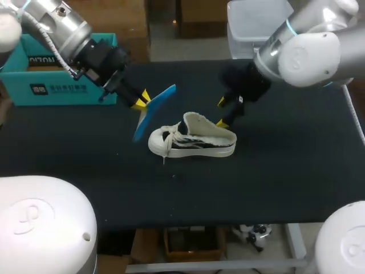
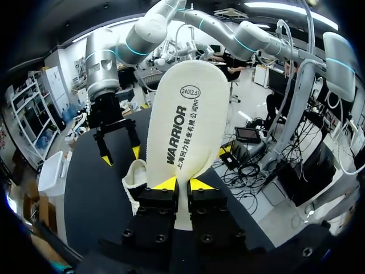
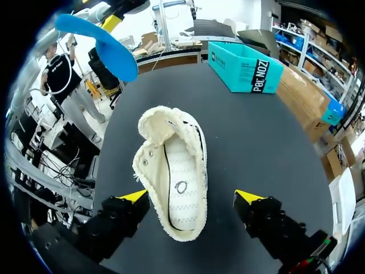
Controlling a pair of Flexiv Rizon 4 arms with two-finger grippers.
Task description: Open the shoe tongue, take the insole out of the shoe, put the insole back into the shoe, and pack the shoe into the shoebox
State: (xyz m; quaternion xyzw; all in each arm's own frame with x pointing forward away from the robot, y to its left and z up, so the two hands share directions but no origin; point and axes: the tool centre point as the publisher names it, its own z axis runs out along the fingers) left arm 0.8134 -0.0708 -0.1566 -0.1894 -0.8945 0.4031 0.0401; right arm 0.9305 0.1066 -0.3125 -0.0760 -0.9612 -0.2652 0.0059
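Now your left jaws pinch the insole (image 2: 183, 123) by its narrow middle, holding it in the air just beside the toe of the shoe (image 1: 194, 140). It looks thin, light and bendy, blue on one face and cream on the other. The soft cream canvas shoe sits mid-tabletop (image 1: 285, 171), well apart from the teal shoebox (image 1: 34, 85); its stiffer heel collar seems the best hold. Your right jaws hang spread by that heel.

The head camera looks down from above and behind on the whole table (image 1: 285, 188). The left wrist camera peers along its pincer (image 2: 182, 184), close behind the insole (image 2: 182, 114); the right one looks steeply down from close by. All three catch the shoe (image 1: 194, 142).
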